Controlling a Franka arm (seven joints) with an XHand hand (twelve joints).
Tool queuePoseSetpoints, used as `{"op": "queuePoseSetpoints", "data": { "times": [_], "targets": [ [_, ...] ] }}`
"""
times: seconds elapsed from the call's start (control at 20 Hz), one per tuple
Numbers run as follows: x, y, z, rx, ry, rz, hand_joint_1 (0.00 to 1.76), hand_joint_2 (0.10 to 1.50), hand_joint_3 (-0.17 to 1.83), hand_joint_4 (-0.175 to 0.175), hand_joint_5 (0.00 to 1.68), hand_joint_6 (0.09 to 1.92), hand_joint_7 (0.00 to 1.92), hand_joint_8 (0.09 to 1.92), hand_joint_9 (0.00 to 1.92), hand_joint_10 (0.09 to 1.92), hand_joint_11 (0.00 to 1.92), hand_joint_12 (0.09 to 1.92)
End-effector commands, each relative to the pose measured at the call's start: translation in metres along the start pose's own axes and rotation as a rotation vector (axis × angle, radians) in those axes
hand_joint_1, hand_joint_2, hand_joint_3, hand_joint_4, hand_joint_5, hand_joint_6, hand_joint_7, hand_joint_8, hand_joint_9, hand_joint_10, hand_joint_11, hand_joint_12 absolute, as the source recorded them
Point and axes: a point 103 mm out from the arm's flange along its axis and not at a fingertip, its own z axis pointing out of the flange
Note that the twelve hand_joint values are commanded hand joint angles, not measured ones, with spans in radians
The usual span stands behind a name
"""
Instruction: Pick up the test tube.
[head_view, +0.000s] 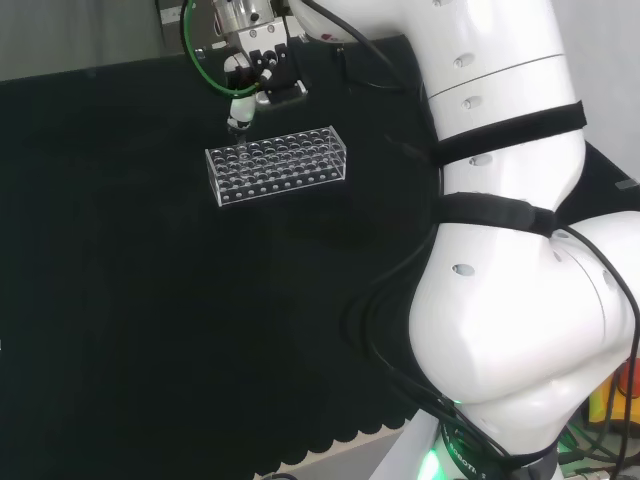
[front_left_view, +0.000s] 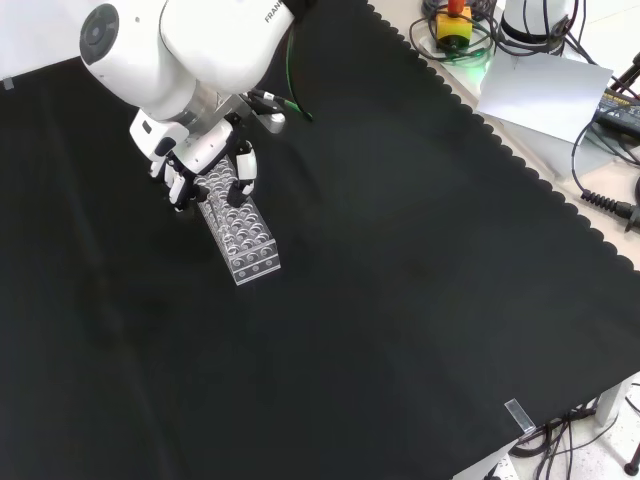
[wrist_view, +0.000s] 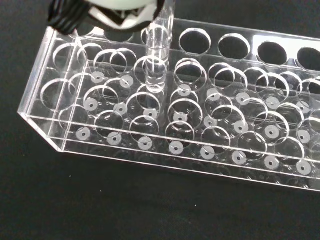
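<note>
The hand (front_left_view: 205, 160) is hanging over the far-left end of the clear rack (head_view: 278, 165) in the upper middle of the head view. In the wrist view its fingers (wrist_view: 112, 11) are still apart at the top of the test tube (wrist_view: 157, 55), which is standing upright in a rack hole.

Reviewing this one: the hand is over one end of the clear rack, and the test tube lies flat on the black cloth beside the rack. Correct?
Not quite. The hand is over one end of the clear rack, but the test tube does not lie on the cloth; it stands upright in a hole of the rack, right below the hand. The wrist view shows this.
</note>
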Motion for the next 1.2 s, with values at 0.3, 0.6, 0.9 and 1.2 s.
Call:
{"op": "queuePoseSetpoints", "data": {
  "times": [0.3,0.6,0.9,1.2],
  "targets": [
    [0.005,0.001,-0.005,-0.014,0.015,-0.006,0.98,0.66,0.66,-0.158,0.62,0.74,1.07,0.84,0.82,0.71,0.36,1.48],
    [0.010,0.002,-0.004,-0.019,0.035,-0.005,1.00,0.64,0.69,-0.169,0.73,0.74,1.19,0.78,0.94,0.67,0.40,1.46],
    [0.016,0.006,-0.002,-0.022,0.078,-0.001,1.03,0.62,0.72,-0.175,0.83,0.72,1.34,0.67,1.08,0.60,0.45,1.44],
    [0.020,0.005,-0.003,-0.095,0.098,0.046,1.17,0.63,0.68,-0.173,1.06,0.63,1.41,0.54,1.42,0.54,0.72,1.32]
  ]
}}
